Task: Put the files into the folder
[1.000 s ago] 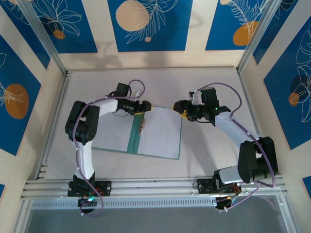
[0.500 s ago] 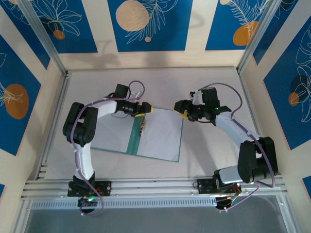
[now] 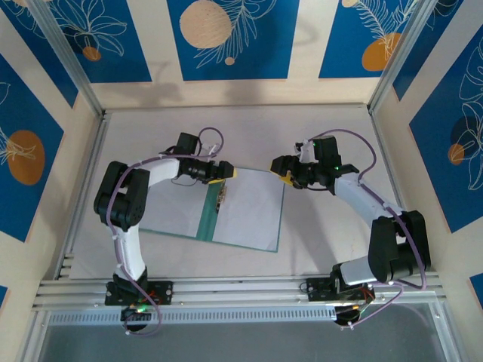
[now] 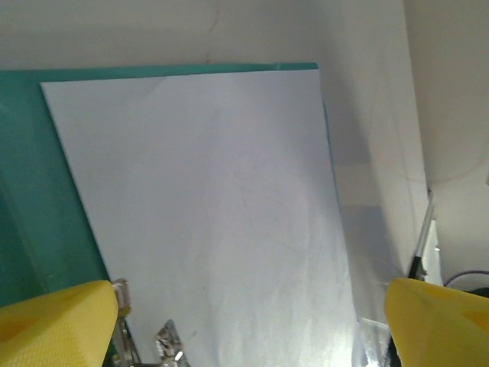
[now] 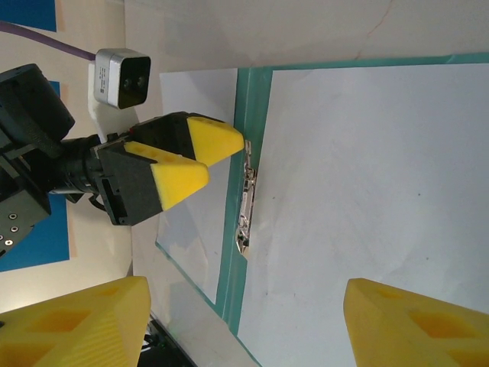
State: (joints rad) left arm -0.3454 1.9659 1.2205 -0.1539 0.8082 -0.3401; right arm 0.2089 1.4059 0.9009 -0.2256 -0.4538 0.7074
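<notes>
I saw files [image 3: 249,207] in the open folder [image 3: 205,215] mid-frame. Left end effector [image 3: 224,172] and right end effector [image 3: 280,169] hung spread; closing the cover seemed next.

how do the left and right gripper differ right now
The left gripper hovers near the far end of the folder's teal spine, while the right gripper hovers at the folder's far right corner. In the top view, the left gripper points right and the right gripper points left, so they face each other. Both have yellow fingertips, and both are open and hold nothing.
</notes>
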